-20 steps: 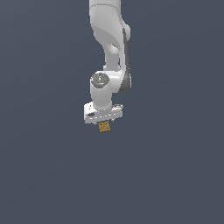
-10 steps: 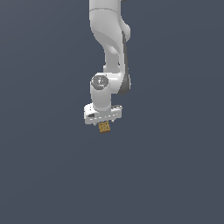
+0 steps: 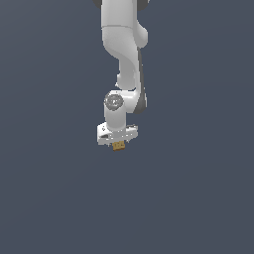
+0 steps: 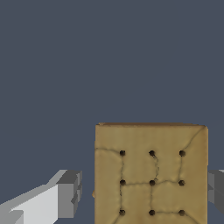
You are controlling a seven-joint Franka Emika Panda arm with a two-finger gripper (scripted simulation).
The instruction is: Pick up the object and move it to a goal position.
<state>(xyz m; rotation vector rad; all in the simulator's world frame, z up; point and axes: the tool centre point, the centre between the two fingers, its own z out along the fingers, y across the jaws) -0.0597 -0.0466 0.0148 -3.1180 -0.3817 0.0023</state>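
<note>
My gripper (image 3: 118,145) hangs below my white arm (image 3: 124,54) against a plain slate-grey backdrop, and no surface shows beneath it. My jaws are still open around the tan cracker-like block (image 3: 118,146), which sits between them just under my palm. In the wrist view the block (image 4: 151,173) fills the space between my grey fingertips (image 4: 69,194); one pad meets its far side, while a narrow gap shows at the nearer pad. Its face carries nine dark dots and fine cracks.

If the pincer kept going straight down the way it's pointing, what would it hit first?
Only the plain grey floor, as far as the exterior view shows. The pincer has the cracker block between its fingers, with nothing visible underneath; depth is unclear.
</note>
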